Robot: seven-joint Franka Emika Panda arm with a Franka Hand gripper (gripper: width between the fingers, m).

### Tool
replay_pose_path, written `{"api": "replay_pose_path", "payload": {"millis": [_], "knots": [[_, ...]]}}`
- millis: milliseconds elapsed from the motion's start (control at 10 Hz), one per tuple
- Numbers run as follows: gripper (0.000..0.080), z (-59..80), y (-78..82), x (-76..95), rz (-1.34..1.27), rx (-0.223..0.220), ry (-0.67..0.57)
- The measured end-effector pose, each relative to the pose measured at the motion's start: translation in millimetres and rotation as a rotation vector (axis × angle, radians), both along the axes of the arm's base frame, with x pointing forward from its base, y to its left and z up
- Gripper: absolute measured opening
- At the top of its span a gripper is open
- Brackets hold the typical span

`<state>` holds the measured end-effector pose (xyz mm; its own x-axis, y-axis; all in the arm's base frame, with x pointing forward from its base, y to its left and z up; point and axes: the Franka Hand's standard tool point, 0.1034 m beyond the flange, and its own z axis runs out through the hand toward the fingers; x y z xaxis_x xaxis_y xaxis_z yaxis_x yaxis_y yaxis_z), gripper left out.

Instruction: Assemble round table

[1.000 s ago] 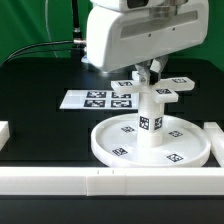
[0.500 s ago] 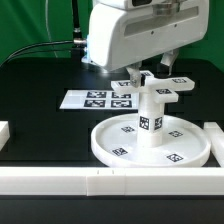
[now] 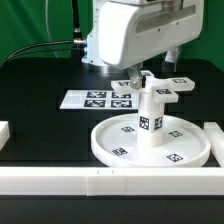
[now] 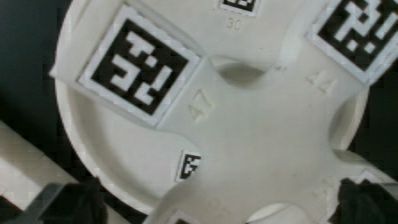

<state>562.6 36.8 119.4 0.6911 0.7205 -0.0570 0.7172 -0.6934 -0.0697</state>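
Observation:
The large rimmed round disc [image 3: 104, 148] lies flat on the black table, tags up. The short post [image 3: 150, 118] stands upright at its centre. The cross-shaped piece [image 3: 166, 91] sits on top of the post. My gripper [image 3: 141, 75] hangs just above the cross-shaped piece. In the wrist view the cross-shaped piece fills the picture. A blurred white arm of the cross-shaped piece [image 4: 267, 205] lies between my gripper's [image 4: 217, 198] dark fingers [image 4: 64, 200], which stand wide apart. The gripper is open.
The marker board [image 3: 92, 99] lies flat behind the disc towards the exterior view's left. A long white rail [image 3: 60, 181] runs along the front edge. Shorter rail pieces stand at the right [image 3: 215, 134] and left [image 3: 4, 131].
The arm and gripper have stayed at the same height above the cross-shaped piece. The disc, post and cross-shaped piece have not moved.

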Motion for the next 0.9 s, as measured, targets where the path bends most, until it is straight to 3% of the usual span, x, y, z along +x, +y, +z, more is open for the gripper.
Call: {"api": "replay_pose_path", "payload": {"millis": [900], "knots": [[0.0649, -8.5, 5.3, -12.2, 0.083, 0.007, -0.006]]}}
